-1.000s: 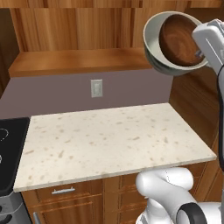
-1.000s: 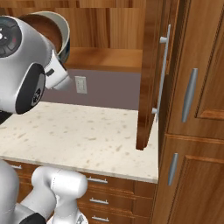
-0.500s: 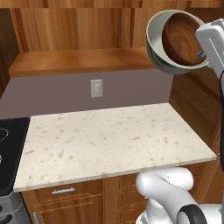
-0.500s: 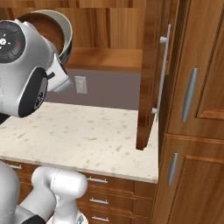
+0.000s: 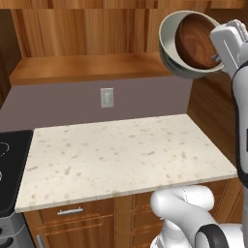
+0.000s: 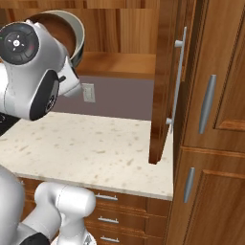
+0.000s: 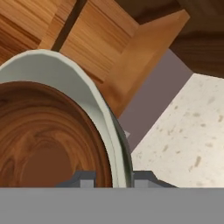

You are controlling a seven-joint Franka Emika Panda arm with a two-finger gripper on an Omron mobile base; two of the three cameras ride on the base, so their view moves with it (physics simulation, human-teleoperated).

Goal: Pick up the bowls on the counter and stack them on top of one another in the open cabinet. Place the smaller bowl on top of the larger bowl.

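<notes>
2 bowls (image 5: pixel 186 46), nested, apparently pinched in gripper (image 7: pixel 113 180).

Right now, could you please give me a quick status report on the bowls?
Tool shut on larger bowl rim. Smaller bowl nested inside it, both tipped, held high beside open cabinet shelf. Not shelved yet. Cabinet door hangs open to the right.

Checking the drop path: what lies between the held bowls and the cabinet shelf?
Nothing; in the left base view the larger bowl hangs over bare shelf.
</notes>
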